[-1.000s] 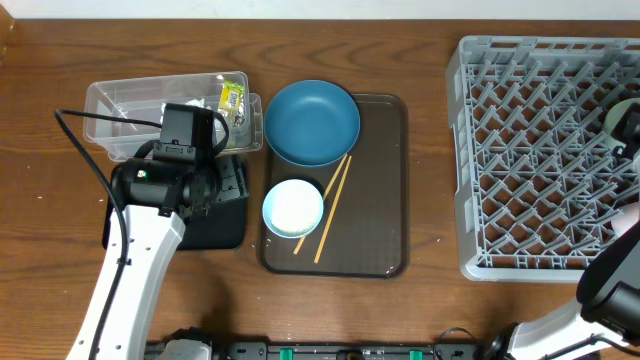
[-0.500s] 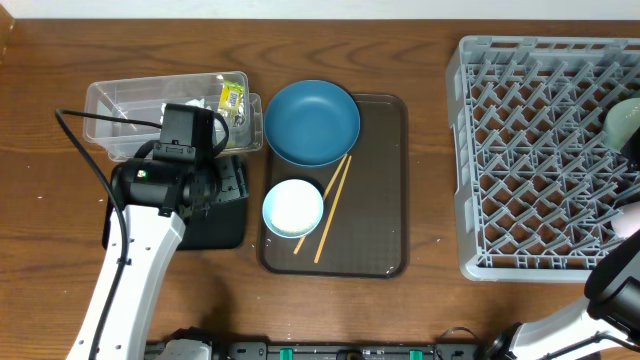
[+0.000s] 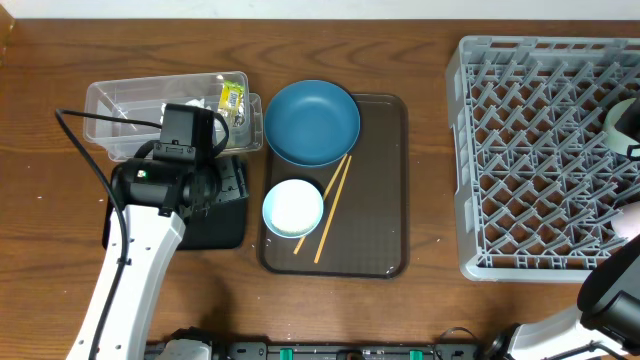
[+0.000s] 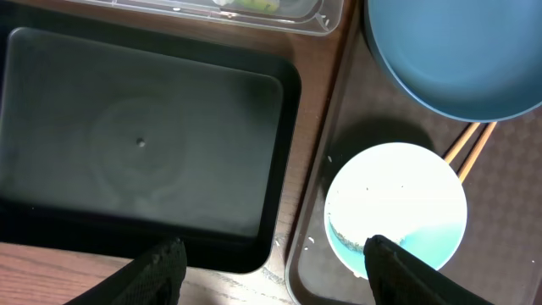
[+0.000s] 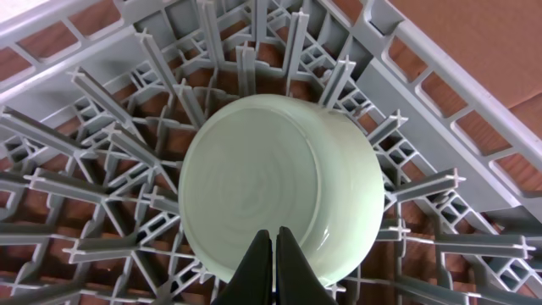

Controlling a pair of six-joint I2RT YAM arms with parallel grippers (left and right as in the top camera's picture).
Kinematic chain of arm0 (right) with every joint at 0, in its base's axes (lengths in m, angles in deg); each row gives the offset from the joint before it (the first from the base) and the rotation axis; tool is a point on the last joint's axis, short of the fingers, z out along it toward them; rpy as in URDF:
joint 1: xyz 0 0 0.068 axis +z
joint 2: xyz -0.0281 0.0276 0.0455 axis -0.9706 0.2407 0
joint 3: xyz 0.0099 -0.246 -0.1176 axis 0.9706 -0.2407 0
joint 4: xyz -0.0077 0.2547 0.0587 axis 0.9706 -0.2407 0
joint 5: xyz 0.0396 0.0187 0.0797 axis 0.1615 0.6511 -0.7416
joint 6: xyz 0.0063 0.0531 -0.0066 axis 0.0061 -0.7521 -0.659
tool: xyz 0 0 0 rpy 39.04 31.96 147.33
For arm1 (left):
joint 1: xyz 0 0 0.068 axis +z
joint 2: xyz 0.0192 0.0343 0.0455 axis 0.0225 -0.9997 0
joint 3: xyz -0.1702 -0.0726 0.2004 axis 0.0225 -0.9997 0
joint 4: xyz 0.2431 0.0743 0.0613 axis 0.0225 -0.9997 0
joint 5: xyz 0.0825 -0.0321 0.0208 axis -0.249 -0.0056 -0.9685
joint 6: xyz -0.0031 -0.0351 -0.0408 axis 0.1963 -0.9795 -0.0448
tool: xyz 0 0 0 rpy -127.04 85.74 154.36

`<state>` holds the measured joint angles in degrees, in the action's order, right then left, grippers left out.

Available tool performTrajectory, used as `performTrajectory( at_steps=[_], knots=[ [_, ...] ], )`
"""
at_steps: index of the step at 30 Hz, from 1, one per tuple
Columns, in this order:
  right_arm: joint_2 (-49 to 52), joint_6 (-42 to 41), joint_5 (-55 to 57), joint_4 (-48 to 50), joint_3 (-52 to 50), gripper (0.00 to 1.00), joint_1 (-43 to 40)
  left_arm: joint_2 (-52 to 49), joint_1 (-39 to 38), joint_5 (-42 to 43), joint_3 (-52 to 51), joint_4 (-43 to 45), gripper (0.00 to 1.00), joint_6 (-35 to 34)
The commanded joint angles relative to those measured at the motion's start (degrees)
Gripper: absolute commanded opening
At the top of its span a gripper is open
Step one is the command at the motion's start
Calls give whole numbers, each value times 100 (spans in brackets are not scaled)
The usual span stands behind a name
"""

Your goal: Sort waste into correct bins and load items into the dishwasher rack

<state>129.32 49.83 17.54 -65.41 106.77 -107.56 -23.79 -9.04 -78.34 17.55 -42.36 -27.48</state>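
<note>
Right tool [image 5: 273, 254] first: fully shut and empty, both fingertips together against the mint green bowl [image 5: 279, 191], presumably to settle it on edge rather than flat. The bowl rests tilted among the pegs of the dishwasher rack [image 3: 540, 150], hard by the counter's right edge.

Left tool [image 4: 275, 263]: spread wide, nothing between the fingers, hanging over the seam between the black tray [image 4: 144, 135] and the pale blue-white bowl [image 4: 396, 207]; seemingly parked during the other arm's work.

Toward the far-left corner: clear tub [image 3: 120, 105], green-yellow snack wrapper [image 3: 232, 97] inside, so apparently sorted.

On the dark brown serving tray [image 3: 375, 200] at mid-counter: dark blue plate [image 3: 312, 122], pale bowl, two wooden chopsticks [image 3: 336, 200] with far ends at the plate's rim. Not yet racked. White specks in the pale bowl, likely rice, worth tipping out before loading.
</note>
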Motion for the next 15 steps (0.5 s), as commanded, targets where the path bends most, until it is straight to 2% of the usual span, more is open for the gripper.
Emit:
performTrajectory(
  at_steps=[1, 9, 15],
  knots=[
    [295, -63, 15, -81, 11, 2, 0, 11, 22, -48, 70, -31, 70, 4],
    [374, -74, 1661, -511, 11, 1, -138, 11, 22, -48, 70, -28, 71, 4],
    [306, -337, 1598, -619, 11, 2, -181, 11, 22, -48, 70, -31, 71, 4]
  ],
)
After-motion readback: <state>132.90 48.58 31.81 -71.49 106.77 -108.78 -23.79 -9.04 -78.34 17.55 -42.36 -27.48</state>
